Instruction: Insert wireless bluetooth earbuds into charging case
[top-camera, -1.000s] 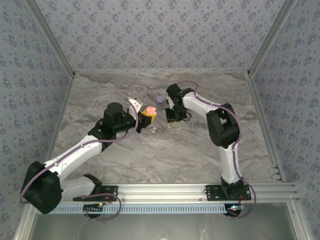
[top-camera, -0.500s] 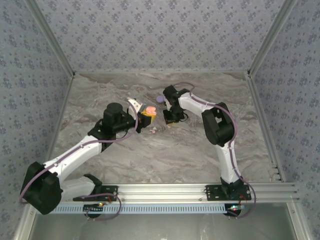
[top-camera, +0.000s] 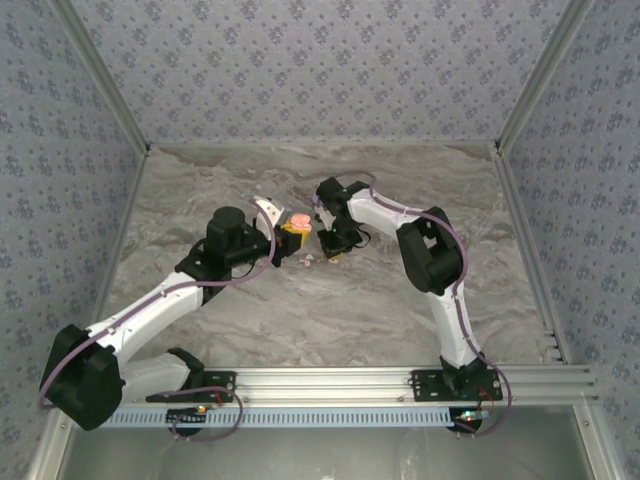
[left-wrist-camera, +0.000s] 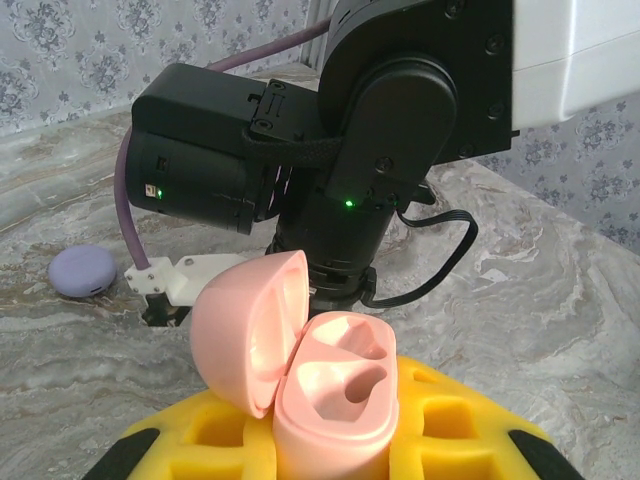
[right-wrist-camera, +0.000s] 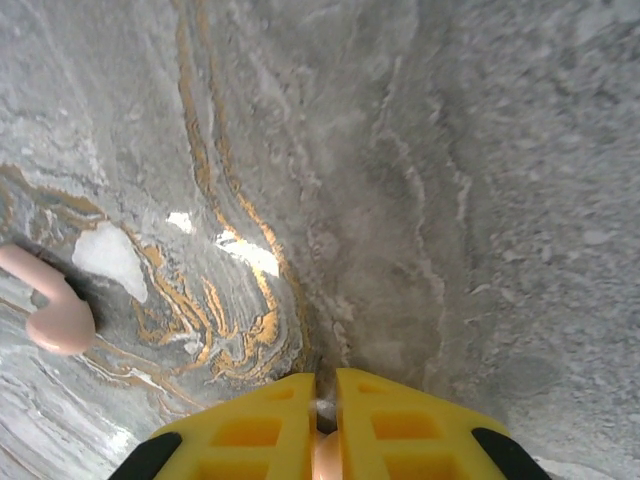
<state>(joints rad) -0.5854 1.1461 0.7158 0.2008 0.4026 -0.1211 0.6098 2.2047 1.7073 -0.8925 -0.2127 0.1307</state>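
Note:
My left gripper (top-camera: 294, 230) is shut on the open pink charging case (left-wrist-camera: 330, 392). The case stands upright between the yellow pads (left-wrist-camera: 455, 425), its lid tipped back to the left and both sockets empty. My right gripper (top-camera: 331, 246) hovers just right of the case, low over the table. Its yellow fingers (right-wrist-camera: 390, 425) are nearly closed on a small whitish-pink earbud (right-wrist-camera: 327, 458), of which only a sliver peeks out. Another whitish-pink earbud (right-wrist-camera: 52, 305) lies on the marble at the left of the right wrist view. That same earbud lies on the table below the case.
A closed lilac round case (left-wrist-camera: 83, 271) rests on the table behind the right arm's wrist (left-wrist-camera: 370, 150), which looms close in front of the pink case. The marble table (top-camera: 400, 300) has free room to the right and front. Patterned walls enclose it.
The right arm has swung left and slightly nearer, bringing its gripper close beside the pink case. The left arm and the case have stayed still.

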